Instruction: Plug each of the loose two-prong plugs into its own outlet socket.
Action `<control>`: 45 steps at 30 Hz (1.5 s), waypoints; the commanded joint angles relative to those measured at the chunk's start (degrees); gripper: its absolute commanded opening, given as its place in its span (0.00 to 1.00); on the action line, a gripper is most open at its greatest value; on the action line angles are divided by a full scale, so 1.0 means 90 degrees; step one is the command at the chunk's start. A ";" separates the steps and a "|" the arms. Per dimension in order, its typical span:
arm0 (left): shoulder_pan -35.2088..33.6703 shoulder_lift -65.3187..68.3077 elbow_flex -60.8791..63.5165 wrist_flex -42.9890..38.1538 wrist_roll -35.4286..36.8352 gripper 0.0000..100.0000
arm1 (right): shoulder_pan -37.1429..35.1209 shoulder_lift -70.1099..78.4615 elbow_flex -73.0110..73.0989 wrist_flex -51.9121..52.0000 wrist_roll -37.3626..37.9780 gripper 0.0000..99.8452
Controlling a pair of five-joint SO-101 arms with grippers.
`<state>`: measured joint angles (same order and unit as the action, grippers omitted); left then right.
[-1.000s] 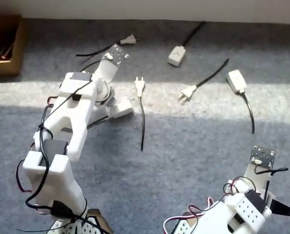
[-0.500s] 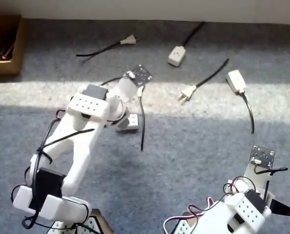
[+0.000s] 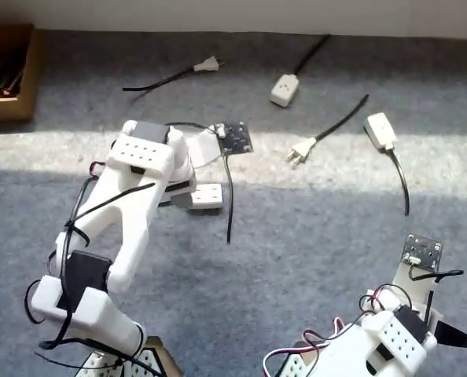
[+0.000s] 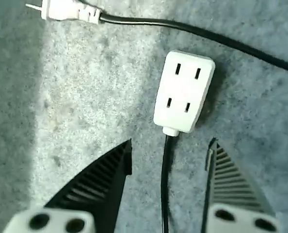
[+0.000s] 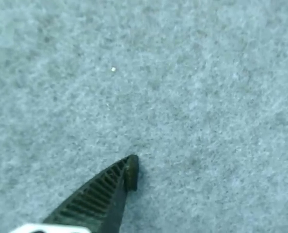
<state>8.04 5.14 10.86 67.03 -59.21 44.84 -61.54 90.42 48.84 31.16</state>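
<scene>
The left gripper hangs low over the grey surface, left of its centre. Its jaws are spread to either side of the black cord of the near socket and pinch nothing. That socket lies face up with two pairs of slots showing. Its long axis runs across the surface, with the cord end toward the left edge. The middle plug lies just past the socket's free end, prongs toward the far edge, and its cord passes close by on the way to the near edge. The far plug lies along the far edge, prongs pointing right and cord trailing left. The right plug lies on a diagonal, prongs toward the near-left. The far socket and the right socket each lie apart from every plug. The right gripper sits at the near-right corner, and its jaws are spread. A second ago the left wrist pointed at the far edge and the middle plug lay uncovered. The wrist has since swung right, and its camera board now covers that plug. The other plugs, the far and right sockets and the right arm have not shifted.
</scene>
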 commanded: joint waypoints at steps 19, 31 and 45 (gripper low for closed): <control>0.0562 0.1636 -0.0386 -0.0977 -0.0215 0.21 | -0.0171 0.0005 0.0142 0.0063 0.0078 0.59; 0.0884 0.1626 -0.0435 0.0772 -0.0225 0.00 | -0.0171 0.0005 0.0142 0.0063 0.0078 0.59; 0.1558 -0.1421 0.2457 0.0107 -0.0166 0.04 | -0.0171 0.0005 0.0142 0.0073 0.0088 0.59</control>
<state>20.88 0.04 30.46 69.58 -60.79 44.75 -61.54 90.42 48.84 31.16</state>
